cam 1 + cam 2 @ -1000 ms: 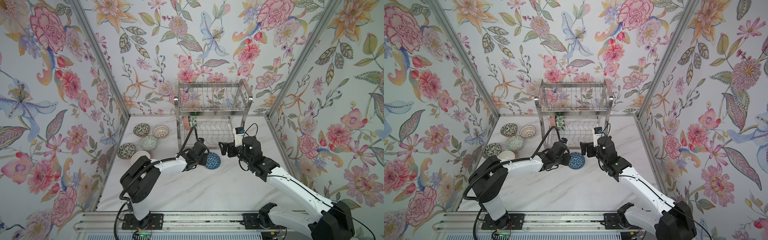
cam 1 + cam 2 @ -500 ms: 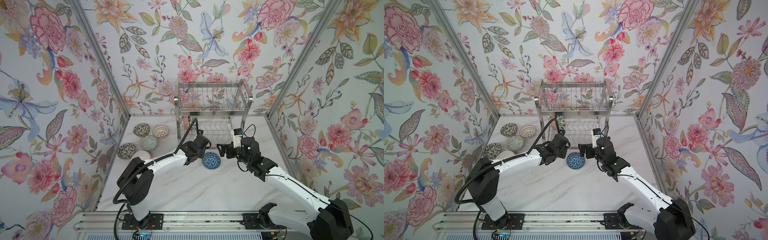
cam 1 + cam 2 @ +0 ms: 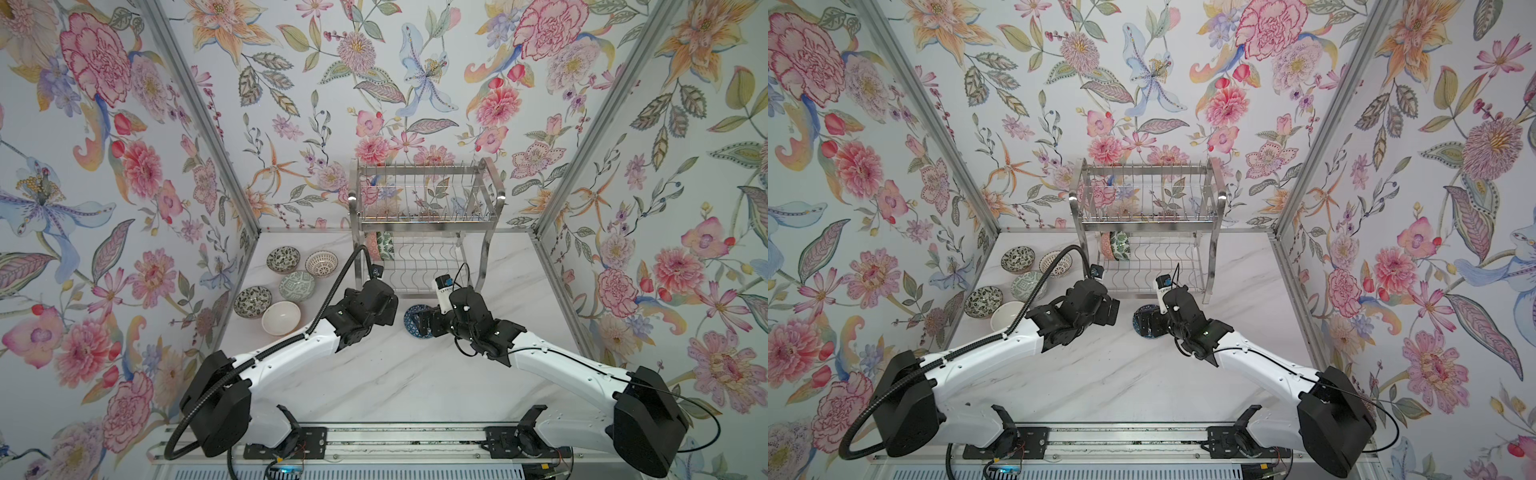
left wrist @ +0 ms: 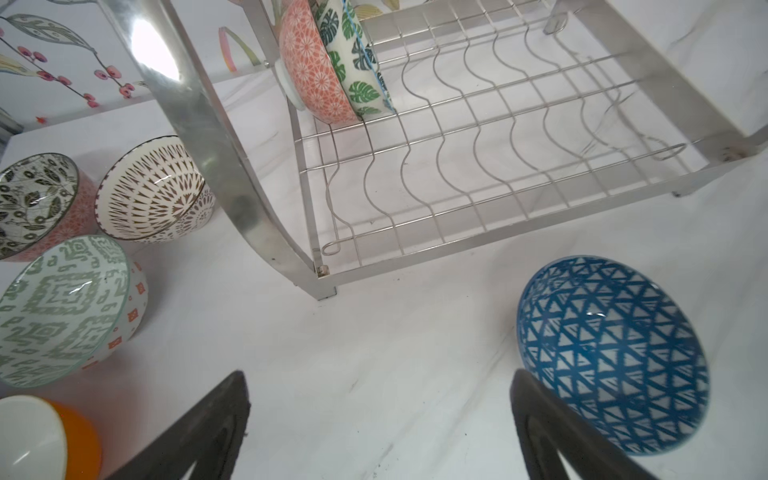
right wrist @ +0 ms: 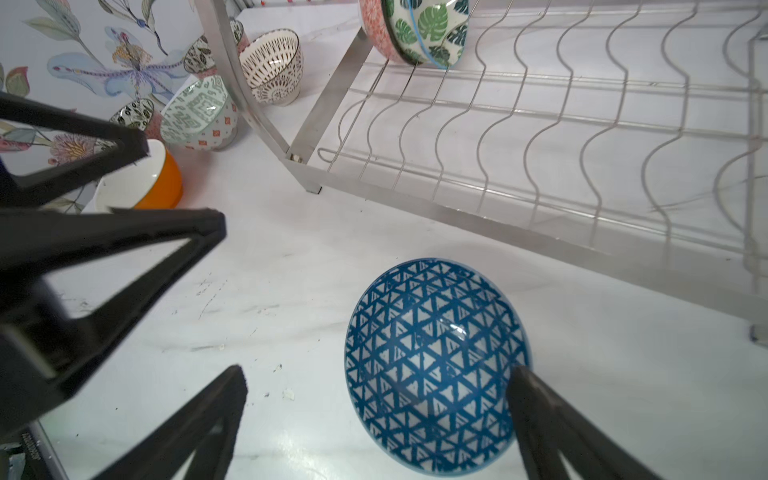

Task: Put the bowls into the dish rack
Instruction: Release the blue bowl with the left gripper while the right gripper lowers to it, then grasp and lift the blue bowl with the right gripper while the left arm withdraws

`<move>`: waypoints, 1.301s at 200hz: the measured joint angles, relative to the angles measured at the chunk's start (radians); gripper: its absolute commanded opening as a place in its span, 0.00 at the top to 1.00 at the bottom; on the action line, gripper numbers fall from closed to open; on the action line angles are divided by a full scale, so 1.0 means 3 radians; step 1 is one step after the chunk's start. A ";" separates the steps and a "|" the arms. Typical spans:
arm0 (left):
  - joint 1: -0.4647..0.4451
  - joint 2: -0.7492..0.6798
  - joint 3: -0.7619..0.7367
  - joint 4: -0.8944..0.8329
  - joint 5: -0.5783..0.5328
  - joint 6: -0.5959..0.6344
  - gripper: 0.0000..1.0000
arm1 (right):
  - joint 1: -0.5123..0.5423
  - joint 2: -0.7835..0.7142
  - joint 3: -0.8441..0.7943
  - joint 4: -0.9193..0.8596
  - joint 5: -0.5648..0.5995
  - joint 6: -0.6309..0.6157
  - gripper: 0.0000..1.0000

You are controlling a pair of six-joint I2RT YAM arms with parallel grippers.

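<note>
Two shiny wire tiers make up the dish rack (image 3: 428,227), which stands at the far edge of the bench (image 3: 395,382), near its middle. Both arms reach toward its front. The left gripper (image 4: 378,386) is spread wide and empty, just left of the blue-triangle bowl (image 5: 432,365). The right gripper (image 5: 378,374) is equally wide, with one finger (image 5: 552,424) over that bowl's rim; I cannot tell whether it touches. The bowl sits on the bench just before the rack's front rail. A coral-patterned bowl (image 4: 316,66) and a green-leaf bowl (image 4: 353,62) stand on edge at the lower tier's left end. Five more bowls (image 3: 296,286) cluster along the bench's left edge.
</note>
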 measured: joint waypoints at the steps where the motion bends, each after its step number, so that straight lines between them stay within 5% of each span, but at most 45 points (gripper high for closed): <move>1: 0.0000 0.0000 0.0000 0.0000 0.0000 0.0000 0.01 | 0.0000 0.0000 0.0000 0.0000 0.0000 0.0000 0.01; 56: 0.0523 -0.0777 -0.0778 0.0556 0.0779 -0.0139 0.01 | 0.0206 0.0525 0.0148 -0.0111 0.0142 0.0121 0.01; 92: 0.0567 -0.1284 -0.1387 0.1244 0.0971 -0.0287 0.01 | 0.0295 0.0818 0.0402 -0.0169 0.0248 0.0145 0.00; 187: 0.0657 -0.1556 -0.1700 0.1686 0.1157 -0.0323 0.01 | 0.0412 0.1311 0.0764 -0.0350 0.0506 0.0137 0.54; 260: 0.0980 -0.1314 -0.1692 0.1781 0.1411 -0.0537 0.01 | 0.0412 0.1484 0.0882 -0.0455 0.0553 0.0158 0.71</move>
